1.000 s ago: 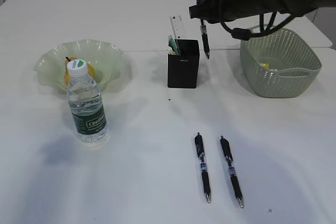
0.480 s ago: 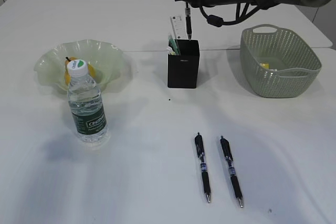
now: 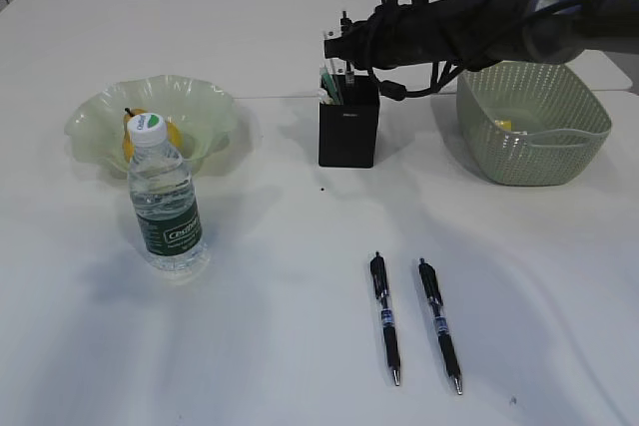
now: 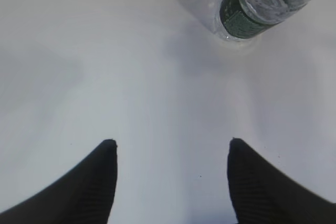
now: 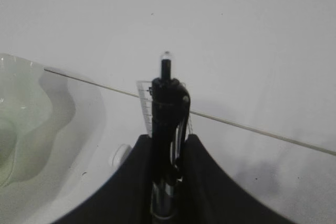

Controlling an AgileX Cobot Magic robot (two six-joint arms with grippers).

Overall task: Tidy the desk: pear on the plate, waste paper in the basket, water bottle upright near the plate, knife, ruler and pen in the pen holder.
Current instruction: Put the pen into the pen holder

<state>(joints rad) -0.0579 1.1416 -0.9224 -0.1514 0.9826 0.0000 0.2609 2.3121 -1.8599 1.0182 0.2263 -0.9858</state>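
The right gripper [image 5: 168, 150] is clamped on a black click pen [image 5: 167, 124], its two dark fingers [image 5: 137, 177] pressed against the barrel from either side with the clicker end sticking up above them; in the exterior view that arm reaches in from the right, and the held pen [image 3: 346, 47] stands upright directly over the black pen holder [image 3: 348, 132], its lower end at or just inside the rim, though whether it touches anything inside cannot be told; a clear ruler [image 3: 332, 52] and some green-and-white item already stand in the holder; the left gripper [image 4: 170, 182] hangs over bare white table [image 3: 300, 326] with its jaws spread apart and nothing between them, the water bottle's [image 4: 265, 3] base near the top edge of its view; that water bottle [image 3: 165, 202] stands upright with its white-and-green cap on, just in front of the pale green ruffled glass plate [image 3: 100, 112]; the yellow pear [image 3: 135, 142] lies on the plate, partly hidden behind the bottle; two more black pens [image 3: 386, 316] [image 3: 440, 324] lie side by side on the table near the front, close but apart, tips toward the camera; the green woven basket [image 3: 539, 152] sits to the right of the holder, something small and yellow [image 3: 502, 127] visible inside it
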